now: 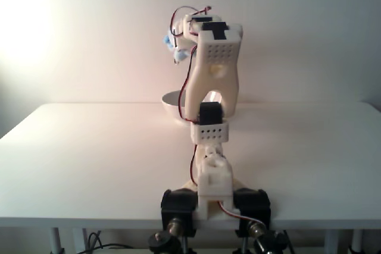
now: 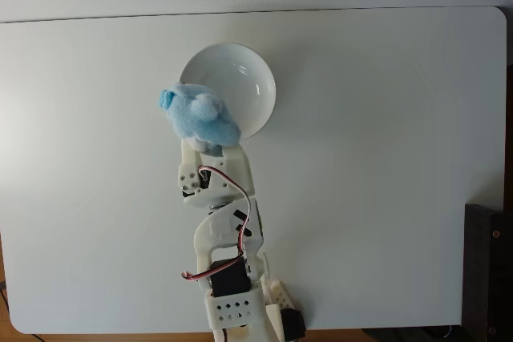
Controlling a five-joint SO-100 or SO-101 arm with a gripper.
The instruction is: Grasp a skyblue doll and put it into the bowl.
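Surface: white table (image 2: 385,166) in front of a plain pale wall, in both fixed views.
Top-down fixed view, bowl: white bowl (image 2: 240,78) just beyond the gripper, nothing lying inside it.
Top-down fixed view, gripper: gripper (image 2: 210,143) clenched on the blue doll (image 2: 196,116); fingertips hidden under the plush.
Top-down fixed view, doll: sticks out ahead of the gripper, overlapping the bowl's lower-left rim.
Front fixed view, arm: white arm (image 1: 215,75) stands in the way, covering most of the bowl (image 1: 171,104).
Front fixed view, doll: a bit of blue plush (image 1: 171,43) shows left of the arm's top, held in the air above the bowl; the gripper is partly hidden behind the arm.
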